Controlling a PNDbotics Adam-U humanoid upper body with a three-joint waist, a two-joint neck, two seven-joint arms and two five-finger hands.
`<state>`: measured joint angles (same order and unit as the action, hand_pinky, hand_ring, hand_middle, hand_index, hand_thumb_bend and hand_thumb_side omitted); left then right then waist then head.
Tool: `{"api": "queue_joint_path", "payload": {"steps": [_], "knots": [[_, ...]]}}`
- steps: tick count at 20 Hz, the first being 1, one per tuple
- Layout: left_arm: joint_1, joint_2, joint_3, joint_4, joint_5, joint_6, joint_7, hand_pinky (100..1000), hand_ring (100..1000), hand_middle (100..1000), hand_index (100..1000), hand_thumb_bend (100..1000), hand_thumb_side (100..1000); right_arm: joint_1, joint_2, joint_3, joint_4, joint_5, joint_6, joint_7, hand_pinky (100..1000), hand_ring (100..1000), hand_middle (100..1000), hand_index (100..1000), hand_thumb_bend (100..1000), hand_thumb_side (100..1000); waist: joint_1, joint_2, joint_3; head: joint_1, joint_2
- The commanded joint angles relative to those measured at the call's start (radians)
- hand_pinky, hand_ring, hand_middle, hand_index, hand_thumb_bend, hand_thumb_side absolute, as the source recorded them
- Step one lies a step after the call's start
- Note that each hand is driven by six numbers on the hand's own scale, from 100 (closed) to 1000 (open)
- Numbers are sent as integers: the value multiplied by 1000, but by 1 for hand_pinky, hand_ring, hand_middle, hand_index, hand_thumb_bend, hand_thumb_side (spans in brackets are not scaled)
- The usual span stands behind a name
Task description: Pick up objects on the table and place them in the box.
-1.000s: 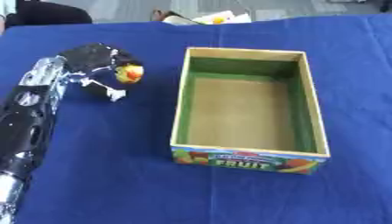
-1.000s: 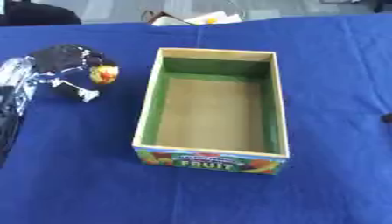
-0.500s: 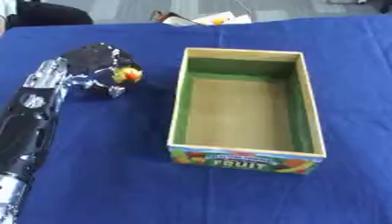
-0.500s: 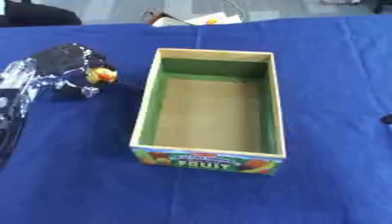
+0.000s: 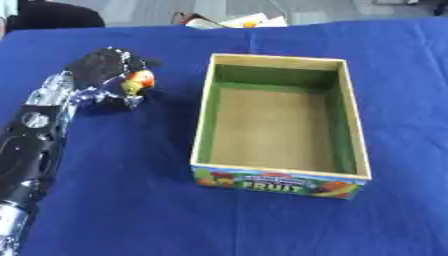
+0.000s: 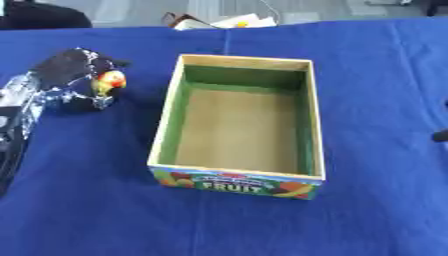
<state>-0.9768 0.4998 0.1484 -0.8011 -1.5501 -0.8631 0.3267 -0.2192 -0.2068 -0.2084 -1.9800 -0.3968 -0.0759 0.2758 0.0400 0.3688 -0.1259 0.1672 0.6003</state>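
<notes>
A: Log the left side first. What did the left hand point(image 5: 103, 75) have?

B: The black left hand, at about 10 o'clock on the blue cloth-covered table point(image 5: 131, 200), had its fingers curled round a small rounded object, red-orange and yellow-green point(image 5: 136, 82). I could not make out what kind of thing it was. Hand and object were just beside the box, off its left wall near the far corner, not over the opening.

A: And whether the object touched the cloth?

B: Could not tell; the fingers hid its underside.

A: The box?

B: A roughly square open-topped cardboard box with green inner walls, a tan floor and a printed "FRUIT" label on its near face point(image 5: 278, 182) stood at the table's centre. The floor showed bare cardboard.

A: The arm?

B: The left forearm point(image 5: 31, 150), black with silver joints, ran from 7 o'clock up to the hand.

A: The right hand?

B: Only a dark tip point(image 6: 440, 136) at 3 o'clock, at the edge of the right eye view. Its fingers could not be judged.
</notes>
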Motion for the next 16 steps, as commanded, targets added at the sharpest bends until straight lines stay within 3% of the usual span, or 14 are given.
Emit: {"api": "queue_joint_path", "payload": {"steps": [1, 16], "knots": [[-14, 23, -6, -56, 27, -39, 0, 306, 451, 402, 916, 100, 262, -3, -10, -3, -20, 4, -1, 0, 577, 817, 499, 865, 100, 1000, -2, -26, 2, -5, 0], [0, 30, -66, -207, 151, -44, -65, 321, 442, 400, 919, 100, 305, 5, -21, -5, -20, -29, 3, -12, 578, 815, 501, 862, 100, 1000, -9, -57, 8, -16, 20]]}}
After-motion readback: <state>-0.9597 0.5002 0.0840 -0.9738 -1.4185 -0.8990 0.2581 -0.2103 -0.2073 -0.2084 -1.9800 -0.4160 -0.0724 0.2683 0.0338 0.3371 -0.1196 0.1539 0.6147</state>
